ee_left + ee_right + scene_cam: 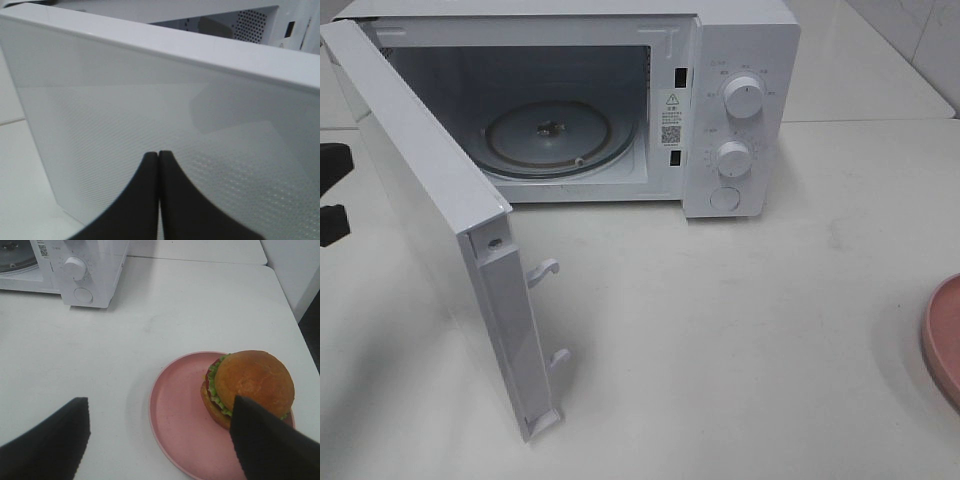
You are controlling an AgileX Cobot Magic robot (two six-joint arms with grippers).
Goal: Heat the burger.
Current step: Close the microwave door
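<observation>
- Hovering right gripper (160,440) above the table (200,305), jaws spread wide, nothing held.
- Burger (248,385) sits on far side of pink plate (175,415), under and just ahead of one finger, not centred between the two; no contact visible.
- Left gripper (159,165) pinched tight, empty, tips just in front of the microwave door (150,100); whether touching the panel, cannot tell.
- Door (430,220) swung fully open in overhead view; turntable (550,135) bare, cavity free. Only plate rim (945,340) shows there at the edge, burger out of frame.
- Judged step: grasp burger, still to start. Task early: door open, food not yet moved.
- To do well:
  - Shift sideways toward burger first so it lands midway between fingers, then descend.
  - Straddle the bun at its widest part, below the dome, above the plate rim.
  - Close gently; soft stacked layers likely to squash or shear, glossy top bun likely to slip off.
  - Keep fingertips clear of plate lip to avoid dragging or tipping the plate.
  - Lift straight up before any travel toward microwave (90,270).
  - Approach the cavity from the front, low enough to clear the top edge, centre over turntable.
- Left arm best kept beside door, out of right arm's path.
- Risk: off-centre grip rolling burger off plate.
</observation>
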